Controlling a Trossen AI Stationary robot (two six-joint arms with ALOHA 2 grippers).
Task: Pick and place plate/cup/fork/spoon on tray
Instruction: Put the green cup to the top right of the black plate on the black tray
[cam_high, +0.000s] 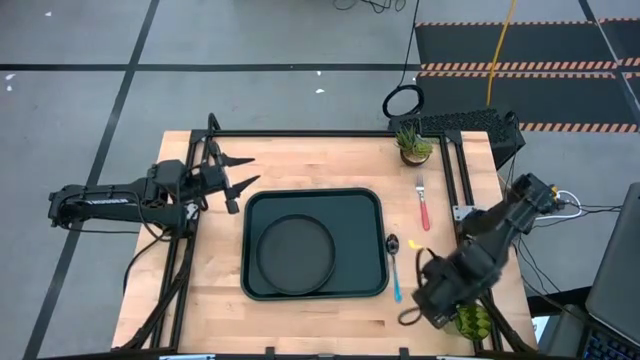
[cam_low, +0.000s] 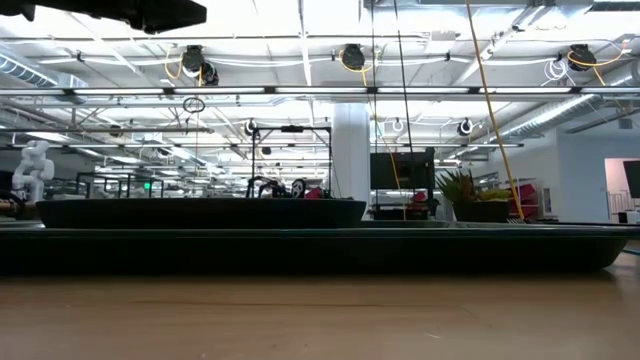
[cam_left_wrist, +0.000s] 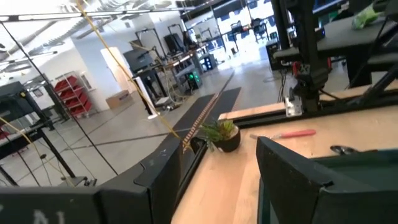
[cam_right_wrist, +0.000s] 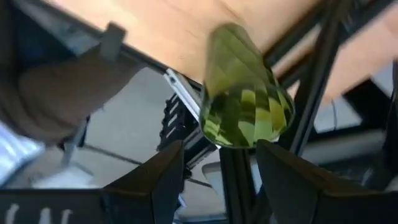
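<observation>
Tray (cam_high: 375, 240) sits mid-worktop (cam_high: 300, 160) with the plate (cam_high: 295, 253) already in it, nothing else aboard. Right gripper (cam_high: 455, 315) at five o'clock by the near edge, fingers spread around the cup (cam_right_wrist: 245, 93), which lies tipped there; best to close squarely on its wall, then lift clear. Spoon (cam_high: 394, 262) and fork (cam_high: 423, 203) wait at three o'clock. Left gripper (cam_high: 235, 180) idles at ten o'clock, fingers apart.

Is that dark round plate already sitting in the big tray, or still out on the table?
In. From above, the plate lies flat inside the tray, within its raised lip, toward the near left part.
</observation>
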